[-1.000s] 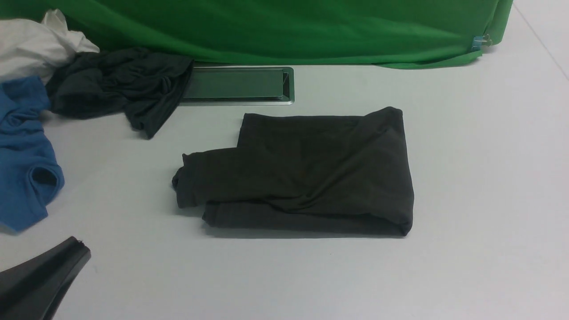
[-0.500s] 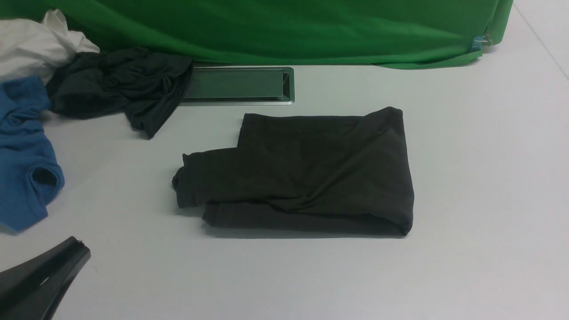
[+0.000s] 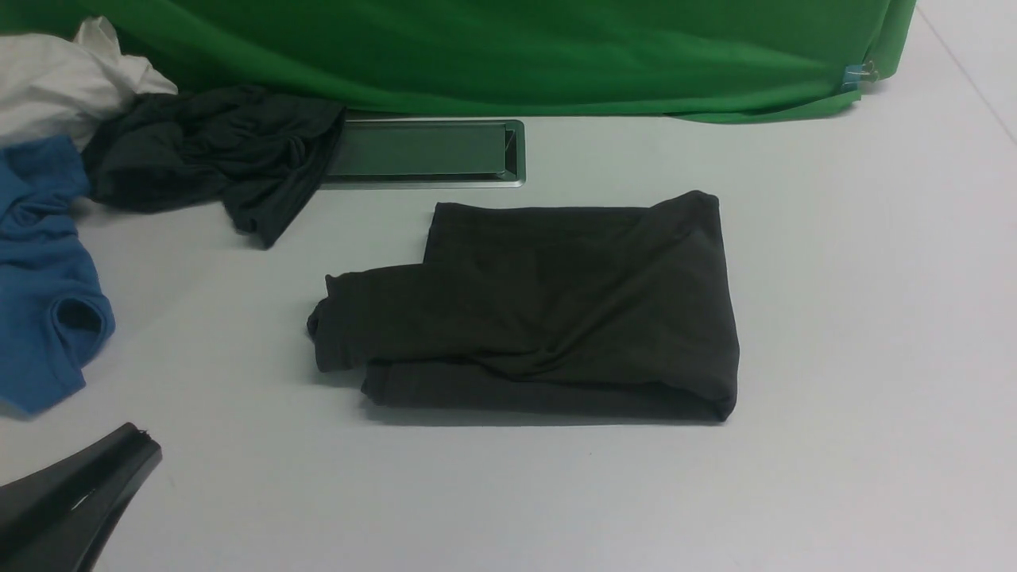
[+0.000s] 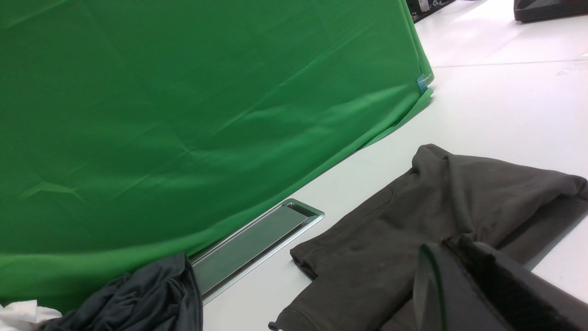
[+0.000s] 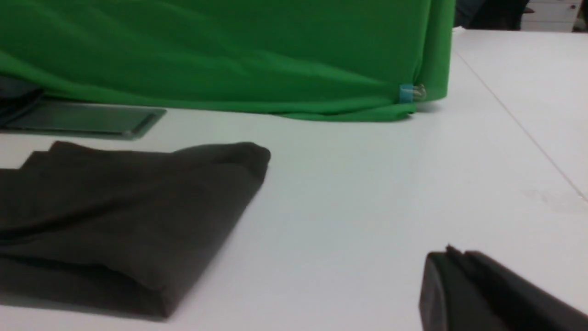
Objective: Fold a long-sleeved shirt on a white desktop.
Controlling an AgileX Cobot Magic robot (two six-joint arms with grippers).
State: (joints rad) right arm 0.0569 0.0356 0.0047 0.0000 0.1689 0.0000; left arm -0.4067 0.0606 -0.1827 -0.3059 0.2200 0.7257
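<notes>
Front: long-sleeved shirt unmoved, folded mid white desktop; left gripper parked clear, pinched closed. Left wrist: nothing held. Right wrist: right gripper just finished closing, empty beside shirt. Fold looks done.

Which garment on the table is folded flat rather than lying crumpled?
The long-sleeved shirt, brownish-black, at mid-table. The dark grey garment, blue shirt and white cloth lie bunched at far left.
</notes>
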